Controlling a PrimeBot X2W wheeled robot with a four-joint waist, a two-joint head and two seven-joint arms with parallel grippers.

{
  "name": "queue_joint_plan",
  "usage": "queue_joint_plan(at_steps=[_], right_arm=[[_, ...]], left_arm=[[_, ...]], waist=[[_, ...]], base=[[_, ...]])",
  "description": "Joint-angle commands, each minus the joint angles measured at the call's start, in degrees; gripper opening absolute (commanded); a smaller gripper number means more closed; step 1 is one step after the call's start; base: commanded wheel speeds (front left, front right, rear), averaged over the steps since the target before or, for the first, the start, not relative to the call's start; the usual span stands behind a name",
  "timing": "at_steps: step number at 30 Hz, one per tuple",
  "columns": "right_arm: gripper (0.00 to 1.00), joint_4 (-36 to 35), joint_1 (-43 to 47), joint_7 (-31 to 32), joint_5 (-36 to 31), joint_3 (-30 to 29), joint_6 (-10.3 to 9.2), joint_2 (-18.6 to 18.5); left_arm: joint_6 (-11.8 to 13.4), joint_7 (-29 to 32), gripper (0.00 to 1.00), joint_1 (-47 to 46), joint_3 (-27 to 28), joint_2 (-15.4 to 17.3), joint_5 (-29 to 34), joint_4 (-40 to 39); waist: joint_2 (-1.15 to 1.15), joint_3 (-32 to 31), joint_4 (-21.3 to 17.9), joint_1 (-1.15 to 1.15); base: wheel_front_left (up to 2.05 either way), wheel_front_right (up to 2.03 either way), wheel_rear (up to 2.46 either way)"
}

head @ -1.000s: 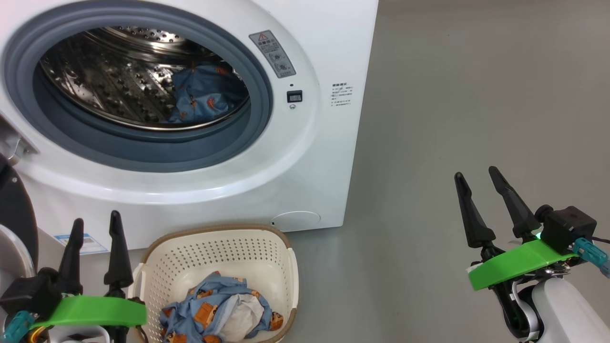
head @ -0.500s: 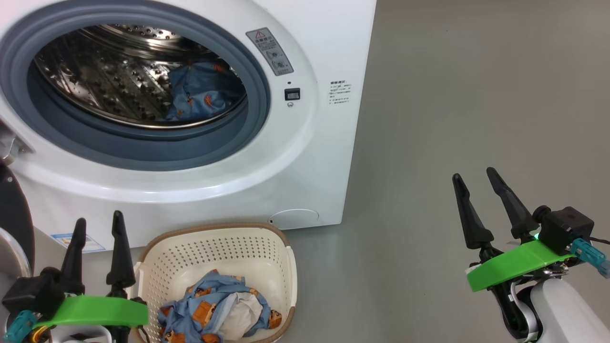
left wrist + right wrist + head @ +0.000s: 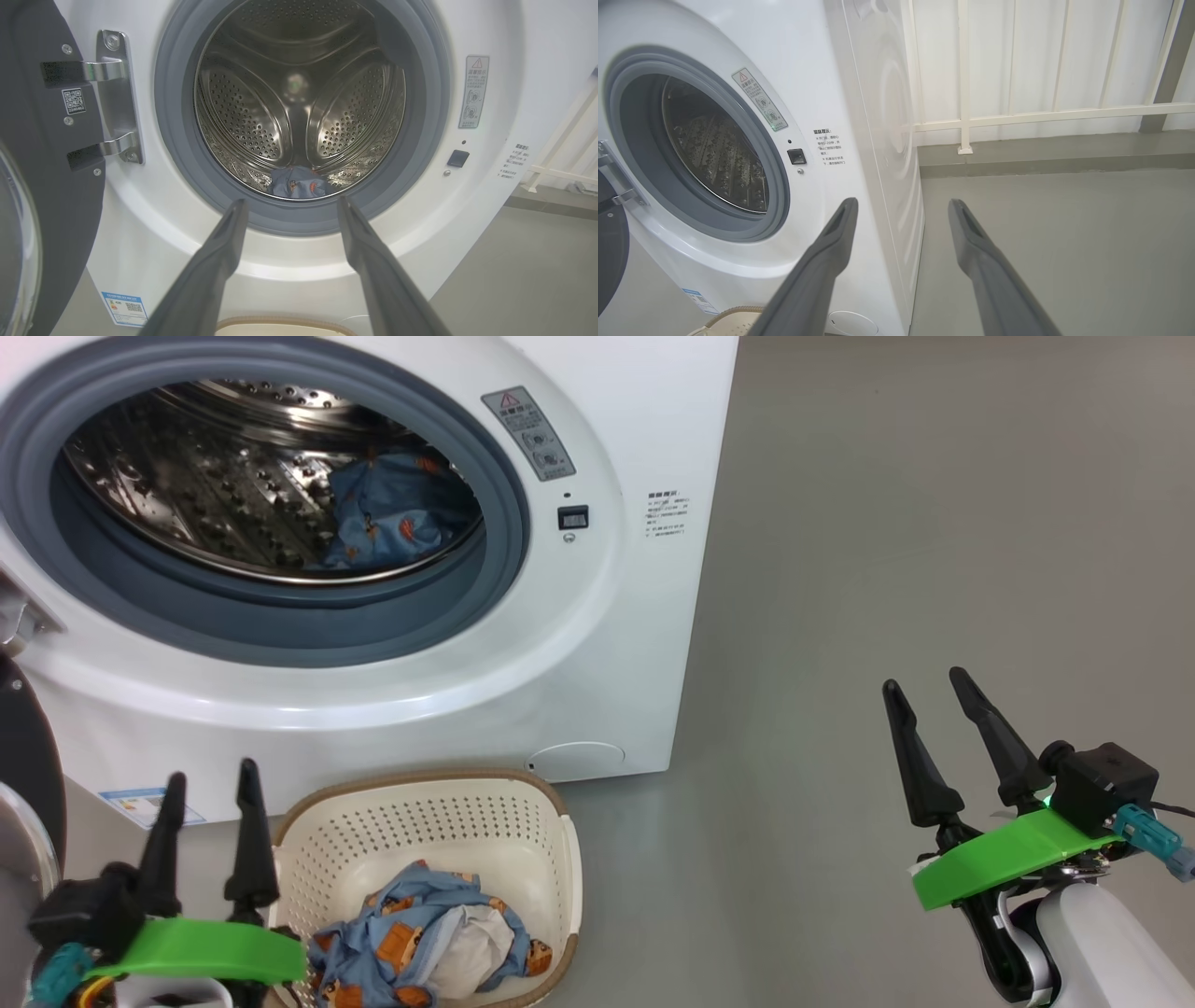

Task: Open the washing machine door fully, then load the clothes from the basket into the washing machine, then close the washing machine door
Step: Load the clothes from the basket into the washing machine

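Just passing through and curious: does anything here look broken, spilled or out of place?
Nothing stands out. The washing machine door is swung open, one blue garment lies in the drum, and the rest of the clothes sit crumpled in the upright basket on the floor.

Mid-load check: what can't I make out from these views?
Basket: near end cut off by the head view's bottom edge; how many clothes remain is unclear.
Door: mostly beyond the left wrist view's left edge.
Garment in the drum: lower part hidden behind the rubber ring, left wrist view.
Warning label: print too small.
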Motion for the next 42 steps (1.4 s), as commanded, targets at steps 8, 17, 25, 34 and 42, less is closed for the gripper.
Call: queue_joint_plan(at_steps=[8,17,25,34,42], right_arm=[[1.00,-1.3,-1.4,-0.5,-0.7,1.3,0.25,-0.6],[1.00,-2.2,-3.2,-0.5,-1.7,0.6,0.25,0.8],[1.00,-2.9,-5.9,-0.5,-2.7,0.7,0.25,2.6],[1.00,-3.7,-8.3,-0.5,-3.7,0.5,0.25,4.3],[1.00,-4.7,-10.8,-0.5,-4.5,0.8,0.25,5.7]], left_arm=[[-0.3,0.7,1.00,-3.5,-0.6,1.9,-0.1,1.8],[-0.3,2.1,1.00,-7.4,-3.2,3.7,-1.5,6.3],[-0.4,4.7,1.00,-12.1,-8.4,6.7,-4.9,14.2],[-0.4,4.9,1.00,-18.1,-15.7,10.2,-9.8,24.1],[-0.4,5.3,1.00,-24.3,-22.4,12.2,-13.3,31.3]], waist=[[0.00,2.4,-0.1,0.00],[0.00,9.1,-0.7,0.00],[0.00,15.1,-2.2,0.00],[0.00,21.0,-4.3,0.00],[0.00,27.3,-5.9,0.00]], base=[[0.00,0.00,0.00],[0.00,0.00,0.00],[0.00,0.00,0.00],[0.00,0.00,0.00],[0.00,0.00,0.00]])
